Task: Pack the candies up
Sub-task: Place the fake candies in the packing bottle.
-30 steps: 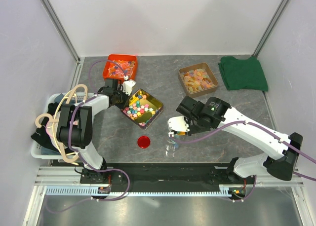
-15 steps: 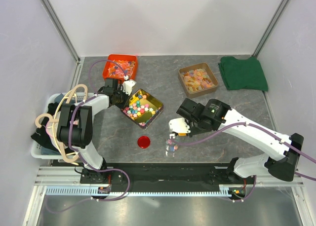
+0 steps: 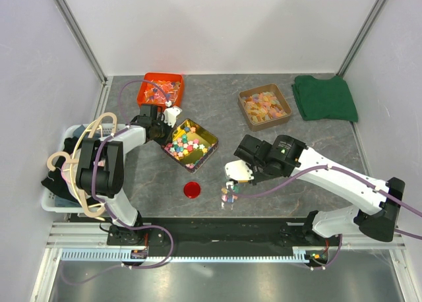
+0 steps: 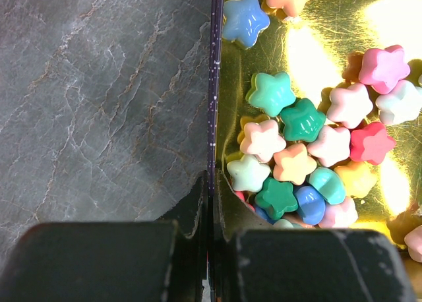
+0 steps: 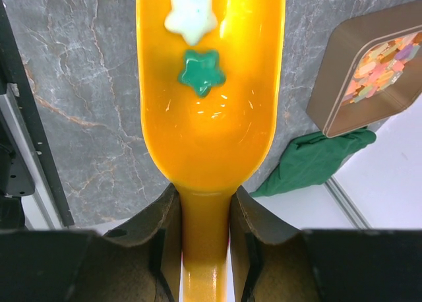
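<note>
The candies (image 3: 188, 144) are small mixed-colour stars lying in a gold tin (image 3: 210, 141) left of centre. My left gripper (image 3: 161, 129) is shut on the tin's left wall (image 4: 214, 117), with candies (image 4: 290, 137) piled just inside it. My right gripper (image 3: 239, 172) is shut on the handle of an orange scoop (image 5: 208, 117). Two candies lie in the scoop, a white one (image 5: 191, 15) and a green one (image 5: 203, 71). The scoop hangs over a small clear jar (image 3: 227, 197) near the table's front edge. In the wrist view my right gripper (image 5: 204, 203) clamps the handle on both sides.
A red lid (image 3: 192, 189) lies left of the jar. An orange-red tray (image 3: 160, 89) of wrapped sweets stands at the back left and a brown tray (image 3: 264, 106) of gummies at the back right. A green cloth (image 3: 324, 97) lies far right, a white basket (image 3: 51, 200) with hangers far left.
My right gripper has stayed in place with the scoop over the jar. The left gripper and the tin have not moved.
</note>
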Robot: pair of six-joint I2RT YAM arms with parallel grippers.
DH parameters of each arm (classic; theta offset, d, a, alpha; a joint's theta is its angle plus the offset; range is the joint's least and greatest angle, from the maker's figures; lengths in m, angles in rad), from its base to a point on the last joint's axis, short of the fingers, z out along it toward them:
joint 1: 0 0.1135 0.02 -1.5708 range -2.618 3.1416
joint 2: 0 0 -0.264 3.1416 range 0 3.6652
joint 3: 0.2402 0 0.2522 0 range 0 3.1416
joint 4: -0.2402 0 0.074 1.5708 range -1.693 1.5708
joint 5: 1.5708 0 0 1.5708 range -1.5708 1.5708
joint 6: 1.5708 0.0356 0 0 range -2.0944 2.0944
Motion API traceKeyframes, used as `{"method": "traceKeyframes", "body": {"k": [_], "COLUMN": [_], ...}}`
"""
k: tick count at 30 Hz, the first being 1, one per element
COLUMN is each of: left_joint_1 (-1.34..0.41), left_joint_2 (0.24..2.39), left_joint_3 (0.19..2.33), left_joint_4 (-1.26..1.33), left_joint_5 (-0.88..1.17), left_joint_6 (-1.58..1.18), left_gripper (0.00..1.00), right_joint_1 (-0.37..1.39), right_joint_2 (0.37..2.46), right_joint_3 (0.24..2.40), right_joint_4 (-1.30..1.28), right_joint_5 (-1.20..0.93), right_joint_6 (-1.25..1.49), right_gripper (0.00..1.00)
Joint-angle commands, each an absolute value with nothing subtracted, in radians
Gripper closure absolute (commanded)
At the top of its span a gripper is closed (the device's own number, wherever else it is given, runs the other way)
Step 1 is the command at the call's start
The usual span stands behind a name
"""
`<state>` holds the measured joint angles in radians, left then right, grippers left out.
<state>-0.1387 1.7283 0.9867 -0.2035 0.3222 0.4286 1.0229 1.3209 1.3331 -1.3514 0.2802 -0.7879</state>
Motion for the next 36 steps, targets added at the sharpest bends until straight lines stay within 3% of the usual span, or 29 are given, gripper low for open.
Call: {"method": "traceKeyframes", "body": {"k": [1,22,36], "left_joint_1": [-0.132,-0.132,-0.133], "left_joint_2": [1.738,1.743,1.74], "left_joint_3": [1.025,1.029,1.034], "left_joint_4": [-0.186,-0.192,-0.195], "left_joint_5": [0.373,0.379,0.403], "left_joint_6": [0.426,0.426,0.436], "left_gripper": [0.98,0.98,0.98], "right_joint_1": [1.042,1.075,1.072], "right_joint_2": [1.293,1.299,1.348], "right_joint_3": [1.341,1.351,1.502], "right_joint_4": [-1.46,-1.459,-1.353], "right_joint_5": [0.339,0.403,0.462], "right_joint_6": [-0.778,-0.776,-0.828], "right_gripper": [1.0,1.0,1.0]}}
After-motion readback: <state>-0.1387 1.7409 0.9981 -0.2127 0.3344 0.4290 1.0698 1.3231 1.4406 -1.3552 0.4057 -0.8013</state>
